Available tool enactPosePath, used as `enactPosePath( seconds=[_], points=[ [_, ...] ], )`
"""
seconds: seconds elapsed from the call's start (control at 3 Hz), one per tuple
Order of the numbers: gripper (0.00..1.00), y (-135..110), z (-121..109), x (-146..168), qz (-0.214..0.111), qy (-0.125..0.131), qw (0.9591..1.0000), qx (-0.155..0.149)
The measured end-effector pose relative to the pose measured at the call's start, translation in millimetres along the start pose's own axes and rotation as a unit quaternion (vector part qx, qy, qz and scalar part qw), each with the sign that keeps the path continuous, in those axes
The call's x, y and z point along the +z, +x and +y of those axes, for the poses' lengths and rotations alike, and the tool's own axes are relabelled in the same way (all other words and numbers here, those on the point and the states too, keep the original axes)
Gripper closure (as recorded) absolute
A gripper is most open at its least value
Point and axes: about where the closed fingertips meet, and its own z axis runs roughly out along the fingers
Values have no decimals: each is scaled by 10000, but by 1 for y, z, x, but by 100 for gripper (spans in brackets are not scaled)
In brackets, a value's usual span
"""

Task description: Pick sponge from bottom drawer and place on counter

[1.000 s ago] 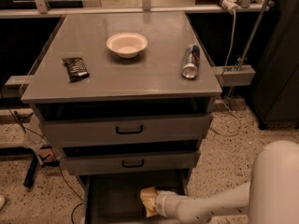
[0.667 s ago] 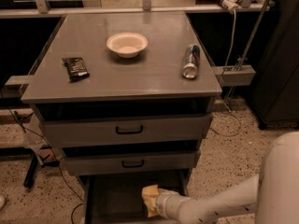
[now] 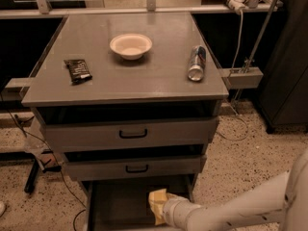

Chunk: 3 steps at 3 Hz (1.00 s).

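The bottom drawer [image 3: 120, 203] is pulled open under two grey drawers with black handles, and its inside is dark. My white arm reaches in from the lower right. My gripper [image 3: 158, 205] is inside the drawer at its right side. A pale-yellow shape sits at the arm's end; I cannot tell whether it is the sponge or the gripper's own tip, nor whether the sponge shows as a separate thing. The counter [image 3: 144, 76] is the cabinet's flat grey top.
On the counter stand a white bowl [image 3: 131, 45] at the back middle, a dark snack packet [image 3: 78, 70] at the left and a can lying on its side [image 3: 196, 63] at the right. Cables and a metal stand are on the speckled floor at both sides.
The gripper has shifted slightly to the right and has risen. The arm's upper part has drawn back toward the right edge.
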Motion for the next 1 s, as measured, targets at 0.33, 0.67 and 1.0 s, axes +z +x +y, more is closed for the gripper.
enactPosePath(
  seconds=[0.33, 0.67, 1.0],
  points=[
    [100, -1, 18, -9, 166, -151, 9997, -32],
    [100, -21, 34, -48, 39, -146, 9998, -92],
    [100, -49, 61, -97, -273, -95, 9991, -306]
  ],
)
